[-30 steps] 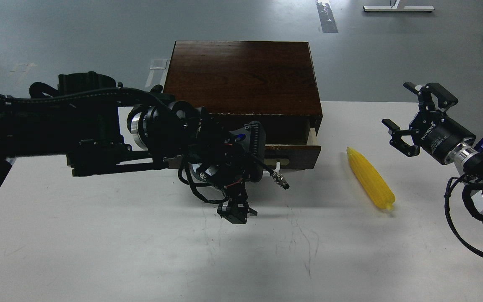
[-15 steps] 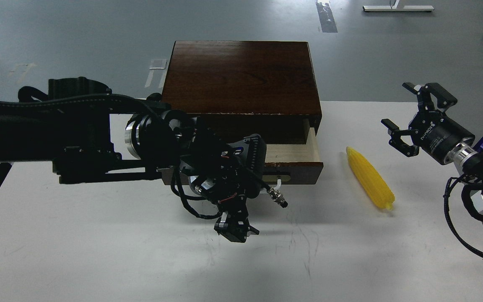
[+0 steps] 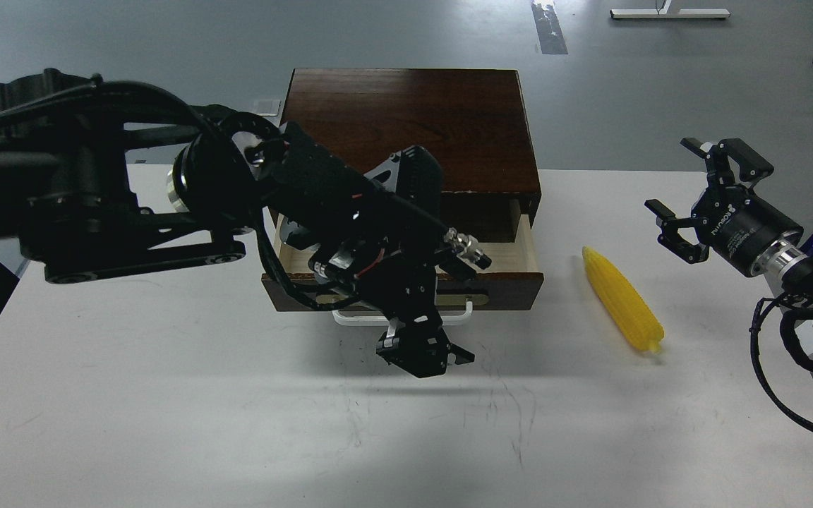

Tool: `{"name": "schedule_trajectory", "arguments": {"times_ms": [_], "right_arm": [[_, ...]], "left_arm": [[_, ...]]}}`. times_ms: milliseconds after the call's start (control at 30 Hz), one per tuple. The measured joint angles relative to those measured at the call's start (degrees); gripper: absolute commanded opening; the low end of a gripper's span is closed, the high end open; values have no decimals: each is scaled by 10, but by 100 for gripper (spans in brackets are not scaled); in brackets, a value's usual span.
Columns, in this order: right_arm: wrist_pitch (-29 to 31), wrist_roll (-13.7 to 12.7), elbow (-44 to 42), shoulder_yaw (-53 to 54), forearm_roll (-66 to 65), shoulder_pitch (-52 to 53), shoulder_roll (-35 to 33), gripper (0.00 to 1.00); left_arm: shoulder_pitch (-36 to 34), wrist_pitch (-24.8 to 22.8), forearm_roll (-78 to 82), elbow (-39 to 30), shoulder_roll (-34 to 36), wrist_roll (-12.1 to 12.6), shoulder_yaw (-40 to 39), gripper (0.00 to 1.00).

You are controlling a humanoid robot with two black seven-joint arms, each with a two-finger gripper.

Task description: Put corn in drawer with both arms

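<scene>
The yellow corn (image 3: 622, 301) lies on the white table (image 3: 166, 395), to the right of the drawer. The drawer (image 3: 512, 288) stands partly pulled out of the dark wooden box (image 3: 413, 127), showing its pale wood lining and white bar handle (image 3: 357, 319). My left gripper (image 3: 423, 355) hangs just in front of and above the handle. It is dark, and one of its fingers juts out to the right, but otherwise they cannot be told apart. My left arm hides most of the drawer's inside. My right gripper (image 3: 671, 176) is open and empty, held above the table to the upper right of the corn.
The table's right edge runs just past my right arm, with cables (image 3: 780, 395) hanging there. A grey floor lies beyond the box. Bare table stretches in front of the drawer and the corn.
The drawer has slid out toward me. My left arm has risen and swung up, and the white handle now shows under it. The corn and my right gripper have barely moved.
</scene>
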Motion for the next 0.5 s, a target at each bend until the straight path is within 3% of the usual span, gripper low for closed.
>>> {"name": "schedule_trajectory", "arguments": {"times_ms": [233,500], "right_arm": [[0,0,0,-1,-2,-2,0,100],[4,0,1,-8,-10,-2,-9,100]], "left_arm": [[42,0,-407,83,54,0,-50,98],[167,0,-720,218,101,0,-80,98]]}}
